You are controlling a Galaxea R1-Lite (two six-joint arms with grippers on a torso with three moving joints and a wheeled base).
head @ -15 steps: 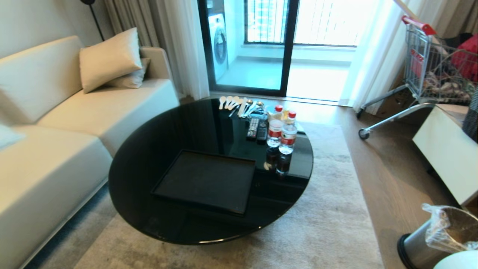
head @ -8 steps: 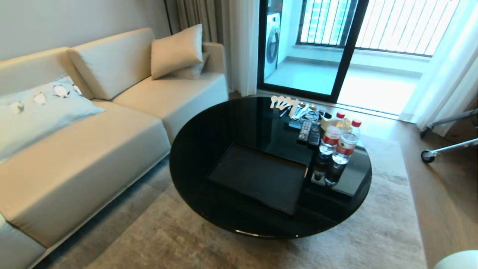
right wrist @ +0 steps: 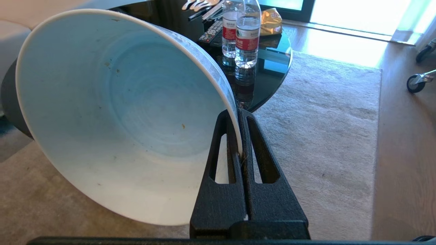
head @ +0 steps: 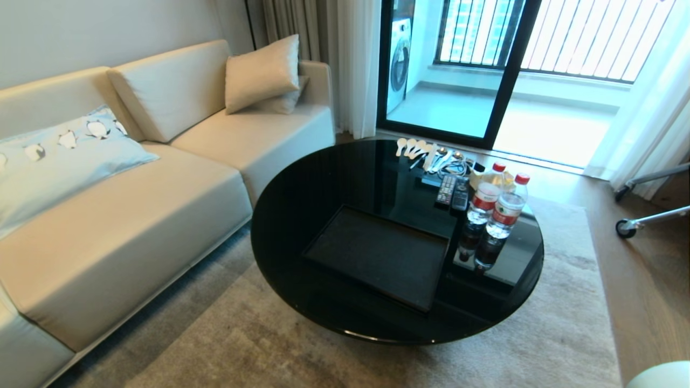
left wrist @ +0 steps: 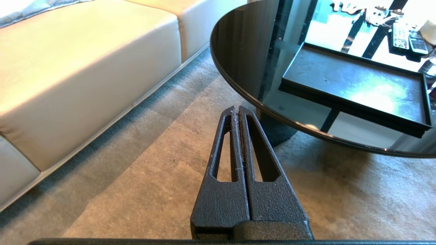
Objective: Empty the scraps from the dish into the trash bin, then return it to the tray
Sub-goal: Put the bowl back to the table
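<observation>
R tool point(right wrist: 238, 114) is clamped on the rim of the dish point(right wrist: 126, 115), fingers pinching the wall w/ nothing else between them; dish is tipped on its side, mouth toward the wrist cam, inside bare apart from a few tiny specks. It hangs over the rug point(right wrist: 316, 143), just off the edge of the round black bench point(head: 323, 178), not on it. In the head view only a pale curved sliver shows at the bottom R corner, prob. the dish, can't say for sure. L tool point(left wrist: 237, 112) is pressed fully together, gripping nothing, pointing roughly level above the rug near the bench's edge on the sofa point(head: 135, 215) side. Tray point(head: 377, 256) sits flat on the near half of the bench, nothing in it. Beyond it, toward the glass door: two water bottles point(head: 496, 207) w/ red caps standing upright side by side, two remotes point(head: 453, 191) just beside them, a row of white spoons point(head: 418, 151) near the far edge, and a yellow snack bag point(right wrist: 270, 20) behind the bottles. Cart wheel point(head: 625, 229) on the wood floor at the R, well apart from the bench. Trash bin and scraps not seen in any view.
</observation>
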